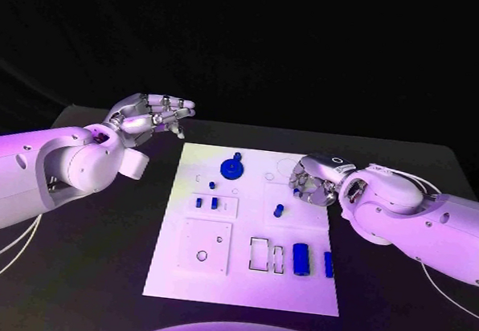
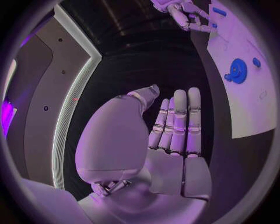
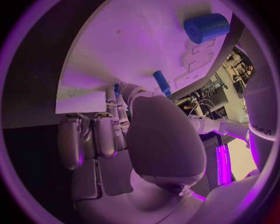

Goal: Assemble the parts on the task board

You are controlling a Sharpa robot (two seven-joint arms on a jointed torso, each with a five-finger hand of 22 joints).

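From the head view the white board [image 1: 248,228] lies mid-table with a round blue part [image 1: 233,168] near its far edge and blue bars [image 1: 300,258] toward its right edge; the left hand [image 1: 152,115] hangs off the board's far left corner, fingers loosely apart, holding nothing. The left wrist view shows that hand [image 2: 175,126] flat and empty. In the right wrist view the right hand [image 3: 116,126] has its fingertips [image 3: 118,88] over the board's right side, perhaps pinching a small blue part [image 3: 116,87], though I cannot tell; a loose pinch could drop it short of its recess
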